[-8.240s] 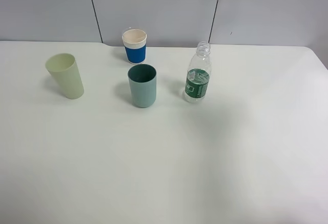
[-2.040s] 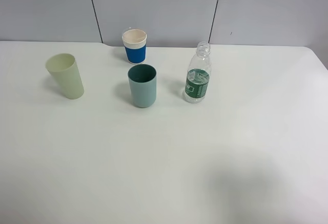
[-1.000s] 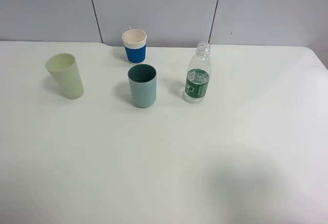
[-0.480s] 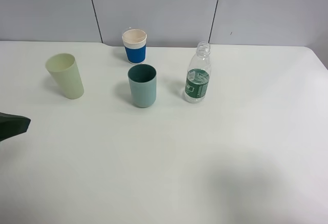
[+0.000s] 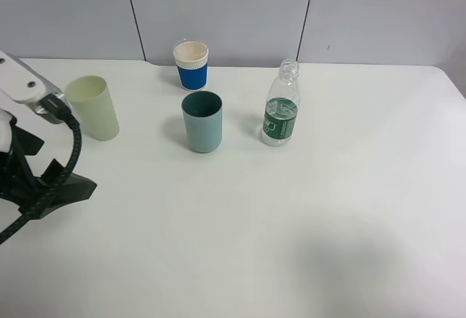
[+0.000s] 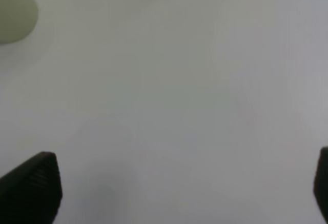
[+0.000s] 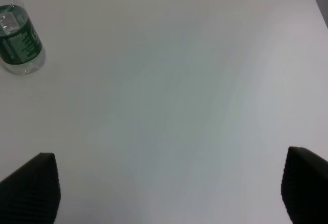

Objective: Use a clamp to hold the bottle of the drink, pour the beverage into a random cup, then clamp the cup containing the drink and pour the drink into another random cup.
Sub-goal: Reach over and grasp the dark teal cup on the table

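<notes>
A clear capless bottle [image 5: 281,114] with a green label stands upright at centre right of the white table [image 5: 240,216]. A teal cup [image 5: 202,121] stands to its left, and a blue paper cup [image 5: 191,65] with a white rim stands behind that. A pale green cup [image 5: 93,107] stands far left. My left gripper [image 5: 64,169] is open and empty, in front of the pale green cup and apart from it. That cup shows blurred in the left wrist view [image 6: 15,8]. My right gripper [image 7: 166,188] is open and empty; the bottle [image 7: 18,39] lies far ahead of it.
A grey panelled wall [image 5: 233,12] runs behind the table's back edge. My left arm's white link and black cable [image 5: 44,103] sit close beside the pale green cup. The right arm is out of the exterior high view.
My left arm has come into the exterior high view from the left edge and moved up towards the pale green cup. The cups and bottle have not moved.
</notes>
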Controlling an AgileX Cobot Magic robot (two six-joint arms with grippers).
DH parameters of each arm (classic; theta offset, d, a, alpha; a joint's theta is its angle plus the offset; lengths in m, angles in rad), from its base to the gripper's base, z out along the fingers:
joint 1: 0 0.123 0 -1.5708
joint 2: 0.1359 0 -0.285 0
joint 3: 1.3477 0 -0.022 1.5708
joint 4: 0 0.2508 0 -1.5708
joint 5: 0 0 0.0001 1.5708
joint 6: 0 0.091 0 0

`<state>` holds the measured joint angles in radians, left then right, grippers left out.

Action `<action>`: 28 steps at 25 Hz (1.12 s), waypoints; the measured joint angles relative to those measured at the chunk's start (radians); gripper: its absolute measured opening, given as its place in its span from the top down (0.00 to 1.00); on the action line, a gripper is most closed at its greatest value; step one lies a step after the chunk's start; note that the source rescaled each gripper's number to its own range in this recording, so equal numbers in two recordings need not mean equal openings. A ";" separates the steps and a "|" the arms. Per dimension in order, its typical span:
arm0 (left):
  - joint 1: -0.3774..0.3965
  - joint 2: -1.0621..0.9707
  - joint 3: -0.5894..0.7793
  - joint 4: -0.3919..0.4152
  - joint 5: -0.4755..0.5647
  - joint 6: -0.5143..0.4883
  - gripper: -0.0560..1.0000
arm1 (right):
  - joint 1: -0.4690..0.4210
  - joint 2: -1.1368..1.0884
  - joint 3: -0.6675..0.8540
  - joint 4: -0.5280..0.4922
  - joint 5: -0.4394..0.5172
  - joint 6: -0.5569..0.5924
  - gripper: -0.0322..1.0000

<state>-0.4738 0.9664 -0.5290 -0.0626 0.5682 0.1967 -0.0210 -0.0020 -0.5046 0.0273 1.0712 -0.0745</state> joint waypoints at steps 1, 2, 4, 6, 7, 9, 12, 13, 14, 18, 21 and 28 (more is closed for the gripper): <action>-0.001 0.023 0.000 0.000 -0.020 0.000 0.00 | 0.000 0.000 0.000 0.000 0.000 0.000 0.18; -0.003 0.042 0.000 0.000 -0.045 0.000 0.00 | 0.000 0.000 0.000 0.000 0.000 0.000 0.18; -0.003 0.082 0.006 -0.003 -0.101 0.000 0.00 | 0.000 0.000 0.000 0.000 0.000 0.000 0.18; -0.003 0.113 0.021 -0.028 -0.157 0.000 0.00 | 0.000 0.000 0.000 0.000 0.000 0.000 0.18; -0.003 0.127 0.034 -0.044 -0.187 0.000 0.00 | 0.000 0.000 0.000 0.000 0.000 0.000 0.18; -0.003 0.152 0.062 -0.074 -0.246 0.000 0.00 | 0.000 0.000 0.000 0.000 0.000 0.000 0.18; -0.003 0.181 0.106 -0.090 -0.331 0.000 0.00 | 0.000 0.000 0.000 0.000 0.000 0.000 0.18; -0.003 0.186 0.120 -0.091 -0.365 0.000 0.00 | 0.000 0.000 0.000 0.000 0.000 0.000 0.18; -0.003 0.191 0.133 -0.092 -0.401 0.000 0.00 | 0.000 0.000 0.000 0.000 0.000 0.000 0.18; -0.003 0.211 0.175 -0.090 -0.532 -0.003 0.00 | 0.000 0.000 0.000 0.000 0.000 0.000 0.18; -0.003 0.243 0.198 -0.067 -0.625 -0.015 0.00 | 0.000 0.000 0.000 0.000 0.000 0.000 0.18; -0.004 0.373 0.236 0.063 -0.855 -0.115 0.00 | 0.000 0.000 0.000 0.000 0.000 0.000 0.18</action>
<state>-0.4775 1.3394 -0.2928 0.0000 -0.2866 0.0815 -0.0210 -0.0020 -0.5046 0.0273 1.0712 -0.0745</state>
